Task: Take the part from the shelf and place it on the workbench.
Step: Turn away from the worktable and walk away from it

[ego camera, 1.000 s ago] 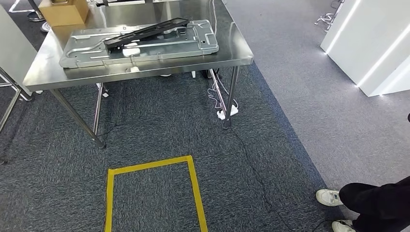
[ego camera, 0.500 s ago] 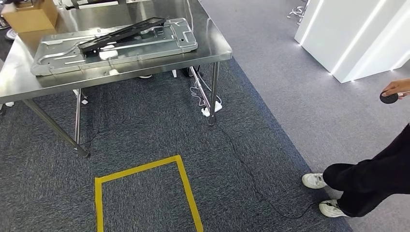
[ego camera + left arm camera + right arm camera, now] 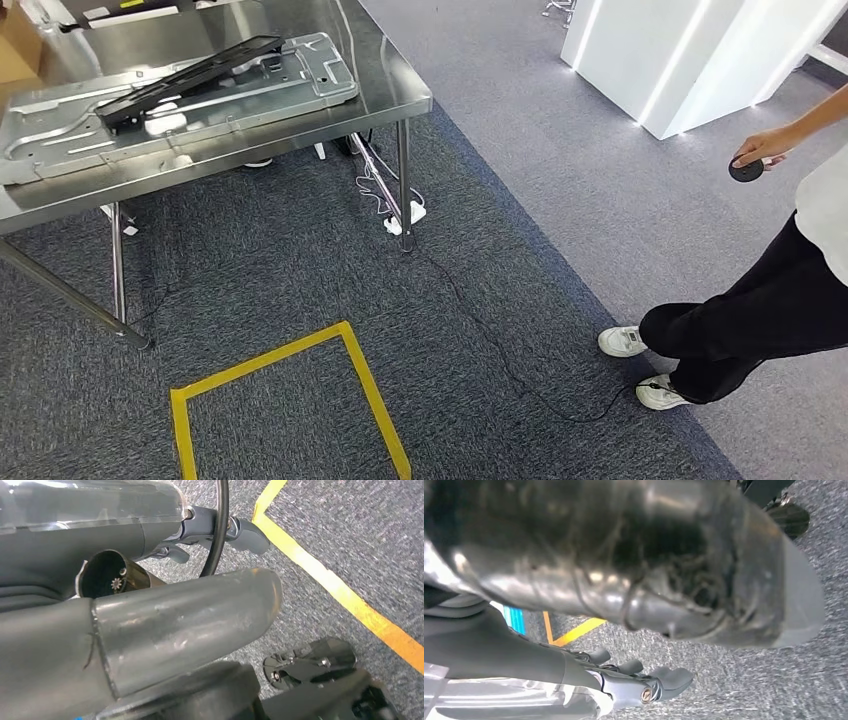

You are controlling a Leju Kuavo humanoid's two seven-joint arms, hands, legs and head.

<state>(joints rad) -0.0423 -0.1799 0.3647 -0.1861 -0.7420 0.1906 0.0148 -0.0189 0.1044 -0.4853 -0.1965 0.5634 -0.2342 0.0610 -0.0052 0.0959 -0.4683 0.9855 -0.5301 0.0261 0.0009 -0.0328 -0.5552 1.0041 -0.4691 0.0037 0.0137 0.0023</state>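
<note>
Overhead, one black part (image 3: 185, 78) rests across one metal tray (image 3: 250, 95) on one workbench (image 3: 390, 95).

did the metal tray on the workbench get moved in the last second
No. The metal tray sits the same against the workbench edge and corner; both slid left in the head view together, so the camera turned right.

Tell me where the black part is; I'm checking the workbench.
In the head view, the black part lies at the upper left, resting diagonally on the grey metal panel atop the steel workbench.
</note>
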